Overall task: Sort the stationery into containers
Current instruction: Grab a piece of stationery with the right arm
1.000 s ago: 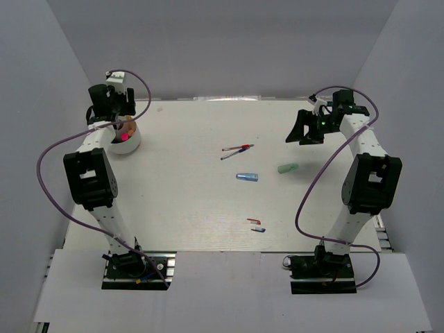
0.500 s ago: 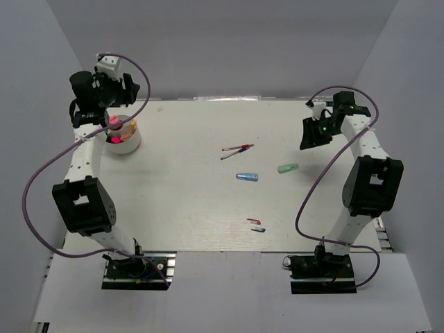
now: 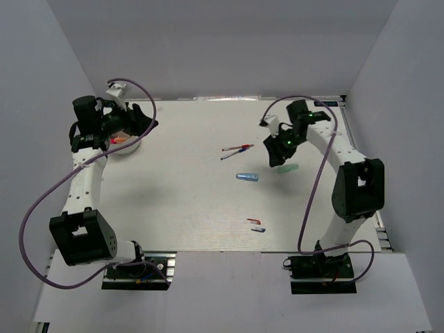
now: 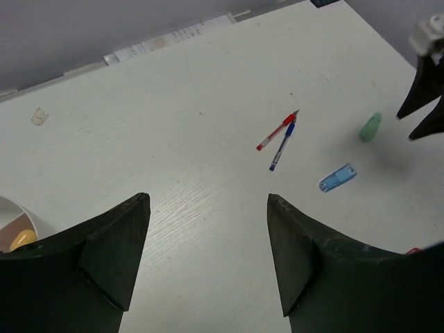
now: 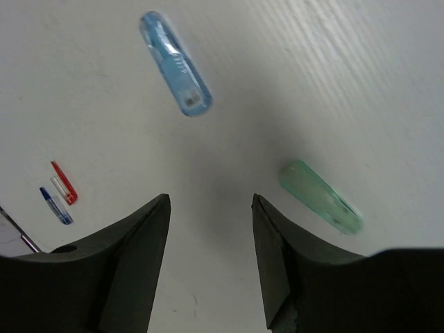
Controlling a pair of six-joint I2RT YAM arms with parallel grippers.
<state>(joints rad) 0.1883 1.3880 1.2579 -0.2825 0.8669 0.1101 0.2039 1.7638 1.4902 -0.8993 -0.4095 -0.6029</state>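
The right gripper [image 5: 210,208] hangs low over the table [image 3: 180,201], jaws apart and empty. A mint marker [image 5: 320,196] lies just beside one finger, a blue marker [image 5: 175,64] farther off. The left gripper [image 4: 207,208] is spread wide, holding nothing, beside the white bowl [image 4: 19,210], with two thin pens [image 4: 277,135] well apart from it.

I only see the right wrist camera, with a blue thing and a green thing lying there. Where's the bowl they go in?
Observer: The white bowl sits near the far left corner of the table.
Operator: Is anything in it yet?
Observer: Yes, an orange piece shows inside it.
Operator: Are more pens hiding from me?
Observer: A red pen and a blue pen lie side by side near the middle.
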